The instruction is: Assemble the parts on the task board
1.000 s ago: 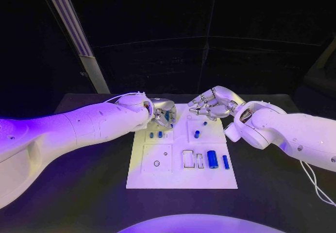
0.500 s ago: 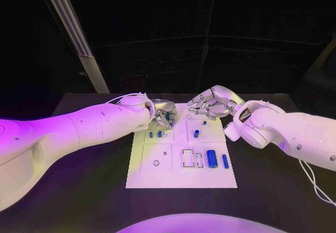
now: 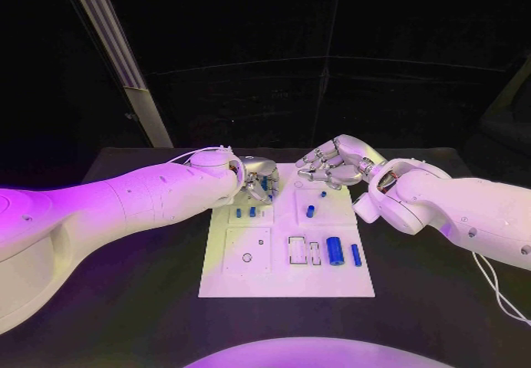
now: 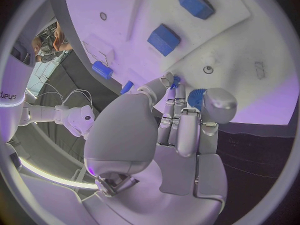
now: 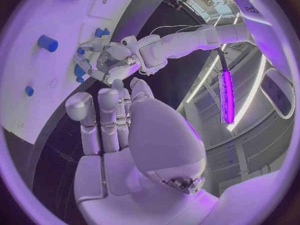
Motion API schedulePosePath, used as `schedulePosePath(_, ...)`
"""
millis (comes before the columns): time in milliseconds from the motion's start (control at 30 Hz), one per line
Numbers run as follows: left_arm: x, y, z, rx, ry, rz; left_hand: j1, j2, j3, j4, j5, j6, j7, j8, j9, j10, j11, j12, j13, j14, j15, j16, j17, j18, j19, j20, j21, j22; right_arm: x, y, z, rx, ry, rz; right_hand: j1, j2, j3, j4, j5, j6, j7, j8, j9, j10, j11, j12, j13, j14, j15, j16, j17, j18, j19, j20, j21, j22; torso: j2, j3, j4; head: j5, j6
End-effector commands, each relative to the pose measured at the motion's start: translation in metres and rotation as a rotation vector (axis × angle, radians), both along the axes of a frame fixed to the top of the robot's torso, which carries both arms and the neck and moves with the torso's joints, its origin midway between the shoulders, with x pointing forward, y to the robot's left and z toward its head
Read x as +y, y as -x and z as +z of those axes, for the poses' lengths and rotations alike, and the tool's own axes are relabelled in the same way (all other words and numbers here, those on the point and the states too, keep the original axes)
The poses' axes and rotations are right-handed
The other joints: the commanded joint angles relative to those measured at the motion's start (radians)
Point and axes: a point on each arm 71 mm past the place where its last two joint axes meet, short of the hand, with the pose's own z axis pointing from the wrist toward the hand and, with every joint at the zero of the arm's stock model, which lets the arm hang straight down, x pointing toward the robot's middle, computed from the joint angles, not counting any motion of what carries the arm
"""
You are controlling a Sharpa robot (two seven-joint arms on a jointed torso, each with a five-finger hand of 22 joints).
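**Black table, white board, hands at the far end**

Black table (image 3: 133,307) is topped by the task board (image 3: 288,284). A small blue part (image 4: 196,98) is pinched by the left hand (image 3: 257,178) above the board's far-left corner. The right hand (image 3: 332,165) is held empty, fingers loosely apart, over the far-right edge.

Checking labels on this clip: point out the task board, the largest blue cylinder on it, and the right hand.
task board (image 3: 288,285), head view, bare near part of the plate
largest blue cylinder (image 3: 335,251), head view, middle of its body
right hand (image 3: 330,169), head view, middle of the hand
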Motion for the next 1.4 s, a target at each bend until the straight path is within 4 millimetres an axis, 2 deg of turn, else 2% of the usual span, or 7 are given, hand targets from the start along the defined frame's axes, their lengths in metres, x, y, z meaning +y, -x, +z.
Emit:
schedulePosePath(33, 0.003, 0.002, -0.008, 0.034, -0.039, 0.01, -0.004, 0.004, 0.009, -0.002, -0.005, 0.006, 0.002, -0.006, -0.002, -0.005, 0.004, -0.012, -0.007, 0.018, -0.002, 0.006, -0.003, -0.015, 0.005, 0.002, 0.009, 0.005, 0.001, 0.0, 0.002, -0.006, -0.007, 0.008, 0.009, -0.002, 0.006, -0.001, 0.005, -0.007, -0.001, 0.004, 0.0, -0.007, -0.001, 0.004, -0.001, -0.006, 0.002, -0.005, 0.0, 0.013, -0.007, 0.002, -0.006, -0.001, 0.0, 0.0001, 0.0005, 0.0, -0.001)
schedulePosePath(167, 0.003, 0.002, -0.008, 0.034, -0.038, 0.01, -0.005, 0.004, 0.015, -0.004, -0.005, 0.009, 0.003, -0.009, -0.002, -0.007, 0.005, -0.017, -0.009, 0.019, -0.001, 0.008, -0.001, -0.016, 0.006, 0.003, 0.014, 0.01, 0.001, 0.0, 0.002, -0.006, -0.007, 0.008, 0.009, -0.002, 0.006, -0.001, 0.005, -0.007, -0.001, 0.004, 0.0, -0.007, -0.001, 0.004, -0.001, -0.006, 0.002, -0.005, 0.0, 0.013, -0.007, 0.002, -0.006, -0.001, 0.0, 0.0003, 0.0007, 0.001, 0.0)
schedulePosePath(300, 0.003, 0.002, -0.007, 0.014, -0.019, 0.004, 0.006, 0.018, 0.04, -0.014, -0.004, 0.031, 0.004, -0.006, 0.001, 0.021, 0.002, -0.014, -0.007, 0.024, -0.004, 0.014, 0.009, -0.02, 0.012, 0.003, 0.037, 0.035, 0.001, 0.0, 0.002, -0.006, -0.008, 0.009, 0.009, -0.001, 0.006, -0.001, 0.005, -0.007, 0.0, 0.005, 0.0, -0.007, -0.001, 0.005, -0.001, -0.006, 0.002, -0.004, 0.0, 0.014, -0.007, 0.002, -0.006, -0.001, 0.0, 0.0003, 0.0005, 0.001, 0.0)
schedulePosePath(467, 0.003, 0.003, -0.004, -0.019, 0.016, -0.011, 0.009, 0.024, 0.07, -0.027, 0.0, 0.05, 0.005, -0.013, 0.0, 0.049, -0.001, -0.021, -0.007, 0.028, -0.006, 0.021, 0.017, -0.022, 0.016, 0.001, 0.054, 0.054, 0.001, 0.0, 0.002, -0.007, -0.008, 0.009, 0.009, -0.001, 0.006, -0.001, 0.005, -0.007, 0.0, 0.005, 0.0, -0.007, -0.001, 0.005, -0.001, -0.006, 0.002, -0.004, 0.0, 0.014, -0.007, 0.002, -0.006, -0.001, 0.0, -0.0001, 0.0011, 0.001, 0.003)
schedulePosePath(833, 0.012, 0.009, 0.006, -0.039, 0.097, -0.007, 0.005, 0.021, 0.084, -0.034, 0.006, 0.058, 0.006, -0.021, 0.0, 0.064, -0.002, -0.029, -0.008, 0.031, -0.007, 0.025, 0.023, -0.025, 0.019, 0.0, 0.066, 0.068, 0.0, 0.0, 0.002, -0.009, -0.008, 0.008, 0.009, -0.001, 0.006, -0.001, 0.005, -0.007, 0.0, 0.005, 0.0, -0.007, -0.001, 0.005, -0.001, -0.006, 0.002, -0.004, 0.0, 0.014, -0.007, 0.002, -0.006, -0.001, -0.001, 0.0002, 0.0022, 0.004, 0.008)
schedulePosePath(1067, 0.021, 0.007, 0.019, -0.044, 0.147, 0.019, 0.002, 0.019, 0.085, -0.034, 0.007, 0.06, 0.007, -0.023, 0.0, 0.066, -0.002, -0.031, -0.008, 0.031, -0.007, 0.025, 0.021, -0.025, 0.019, 0.0, 0.069, 0.071, 0.0, 0.0, 0.002, -0.01, -0.009, 0.008, 0.009, -0.001, 0.006, -0.001, 0.005, -0.007, 0.0, 0.005, 0.0, -0.007, -0.001, 0.005, -0.001, -0.006, 0.002, -0.004, 0.0, 0.014, -0.007, 0.002, -0.006, -0.001, -0.001, 0.0001, 0.0032, 0.007, 0.012)
schedulePosePath(1400, 0.038, 0.005, 0.038, -0.062, 0.19, 0.057, -0.007, 0.014, 0.087, -0.035, 0.007, 0.068, 0.005, -0.026, 0.0, 0.074, -0.003, -0.036, -0.008, 0.031, -0.007, 0.023, 0.016, -0.026, 0.02, 0.0, 0.074, 0.078, -0.002, 0.0, 0.002, -0.011, -0.008, 0.006, 0.009, -0.001, 0.006, -0.001, 0.005, -0.007, 0.0, 0.005, 0.0, -0.007, -0.001, 0.005, -0.001, -0.006, 0.002, -0.004, 0.0, 0.014, -0.007, 0.002, -0.006, -0.001, 0.0, -0.0006, 0.0012, 0.013, 0.021)
